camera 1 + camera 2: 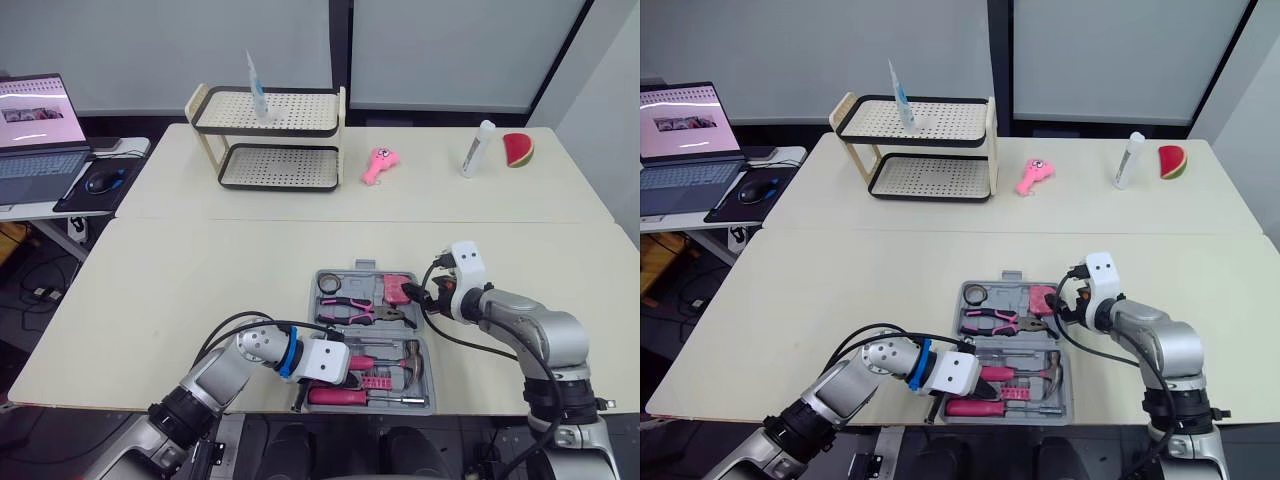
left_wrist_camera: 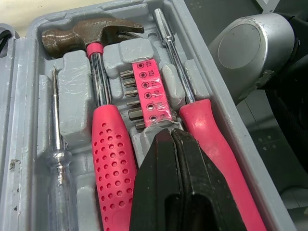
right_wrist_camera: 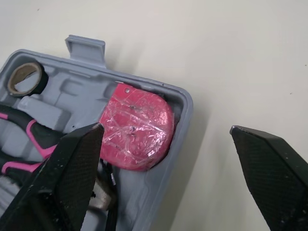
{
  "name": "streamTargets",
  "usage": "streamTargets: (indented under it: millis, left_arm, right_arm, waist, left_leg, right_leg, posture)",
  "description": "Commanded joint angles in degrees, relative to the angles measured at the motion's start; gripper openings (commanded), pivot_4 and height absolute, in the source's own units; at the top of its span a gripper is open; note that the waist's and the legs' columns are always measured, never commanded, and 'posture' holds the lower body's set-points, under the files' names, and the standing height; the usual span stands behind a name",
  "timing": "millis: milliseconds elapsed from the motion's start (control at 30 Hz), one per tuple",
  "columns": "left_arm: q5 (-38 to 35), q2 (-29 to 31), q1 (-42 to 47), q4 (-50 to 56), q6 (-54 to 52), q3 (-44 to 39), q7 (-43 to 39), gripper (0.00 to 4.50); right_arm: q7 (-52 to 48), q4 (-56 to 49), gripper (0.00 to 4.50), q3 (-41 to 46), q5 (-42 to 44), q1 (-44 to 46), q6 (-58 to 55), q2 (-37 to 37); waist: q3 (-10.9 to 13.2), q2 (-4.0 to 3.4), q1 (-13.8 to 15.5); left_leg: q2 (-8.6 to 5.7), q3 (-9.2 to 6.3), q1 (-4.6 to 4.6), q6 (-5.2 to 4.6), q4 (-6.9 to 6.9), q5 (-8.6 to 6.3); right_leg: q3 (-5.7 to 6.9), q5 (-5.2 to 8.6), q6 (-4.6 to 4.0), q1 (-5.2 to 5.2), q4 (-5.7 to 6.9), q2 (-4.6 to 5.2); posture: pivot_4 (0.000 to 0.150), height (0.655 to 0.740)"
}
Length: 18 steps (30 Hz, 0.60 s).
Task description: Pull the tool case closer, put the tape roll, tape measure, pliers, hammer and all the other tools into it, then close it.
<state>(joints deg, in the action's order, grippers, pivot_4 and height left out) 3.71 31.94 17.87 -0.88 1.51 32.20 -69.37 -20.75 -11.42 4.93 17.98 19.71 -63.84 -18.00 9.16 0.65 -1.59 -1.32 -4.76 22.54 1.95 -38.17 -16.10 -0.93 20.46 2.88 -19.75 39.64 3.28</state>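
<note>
The grey tool case (image 1: 431,382) lies open at the table's front edge. In it are a tape roll (image 1: 329,284), pink-handled pliers (image 1: 352,310), a pink tape measure (image 3: 137,125), a hammer (image 2: 103,144), a pink bit strip (image 2: 147,94) and a pink-handled screwdriver (image 2: 211,139). My left gripper (image 2: 166,132) is shut, low over the case's front half, its tips against the near end of the bit strip. My right gripper (image 3: 166,127) is open wide over the case's far right corner, just above the tape measure, holding nothing.
A two-tier rack (image 1: 270,140) holding a thin tube (image 1: 257,90) stands at the back. A pink toy (image 1: 380,163), a white tube (image 1: 478,148) and a watermelon slice (image 1: 518,150) lie at the back right. A laptop (image 1: 35,120) sits on a side desk to the left.
</note>
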Motion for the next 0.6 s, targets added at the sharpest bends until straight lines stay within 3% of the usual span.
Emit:
streamTargets:
  millis: [33,600]
  left_arm:
    - [2.8,0.6,-0.8,-1.8,-1.1,1.8,0.0,0.00]
    - [3.9,1.0,-1.0,-4.5,0.4,3.1,-0.7,0.00]
  right_arm:
    - [1.6,2.2,4.49,1.2,0.5,2.4,1.7,1.8]
    - [-1.3,12.6,4.49,1.9,5.6,5.4,-0.9,6.6]
  waist:
    - [0.0,0.00,0.0]
    - [-0.3,-0.06,-0.2]
  left_leg:
    - [0.00,0.00,0.00,0.00,0.00,0.00]
    - [0.01,0.02,-0.15,0.00,0.09,0.00]
  right_leg:
    - [0.00,0.00,0.00,0.00,0.00,0.00]
    - [-0.02,0.00,0.00,0.07,0.01,-0.01]
  posture:
    - [0.150,0.7290]
    - [0.150,0.7290]
